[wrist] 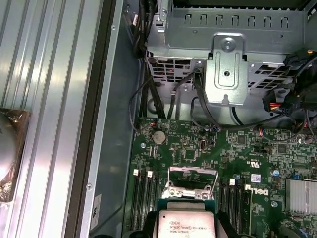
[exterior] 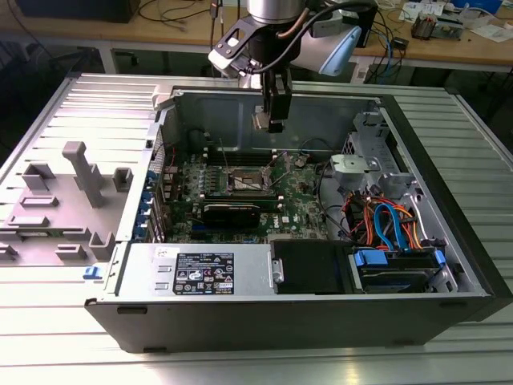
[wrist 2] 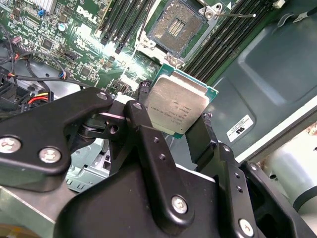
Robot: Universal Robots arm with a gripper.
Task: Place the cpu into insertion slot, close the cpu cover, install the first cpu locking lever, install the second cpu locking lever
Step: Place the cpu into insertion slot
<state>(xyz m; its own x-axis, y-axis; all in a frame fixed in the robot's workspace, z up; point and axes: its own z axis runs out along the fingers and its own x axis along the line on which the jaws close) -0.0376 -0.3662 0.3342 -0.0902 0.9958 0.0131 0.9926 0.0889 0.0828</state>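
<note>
The open computer case (exterior: 304, 321) lies on its side on the grooved metal desk (exterior: 240, 361). Inside it sits the green motherboard (exterior: 309, 200), carrying the insertion slot (exterior: 250, 180) near its middle and long black memory slots (wrist 2: 124, 20) on either side of it. A silver power supply box (exterior: 200, 273) lies along the case's near wall, and a metal drive cage (exterior: 365, 164) with blue and orange cables (exterior: 389, 224) is at the exterior view's right. In the second wrist view the insertion slot (wrist 2: 176, 25) is uncovered, with its square contact field exposed.

The pincer (exterior: 268, 120) hangs above the case interior. Its black fingers (wrist 2: 143, 96) are closed partway onto two opposite edges of the cpu (wrist 2: 181, 99). The cpu is held in the air, well apart from the slot and touching nothing but the fingers. It is a flat square chip with a dull silver-grey metal top bearing small dark print, and a thin green border shows around the top. In the first wrist view the cpu (wrist: 184, 225) appears just short of the socket's silver frame (wrist: 192, 181).
</note>
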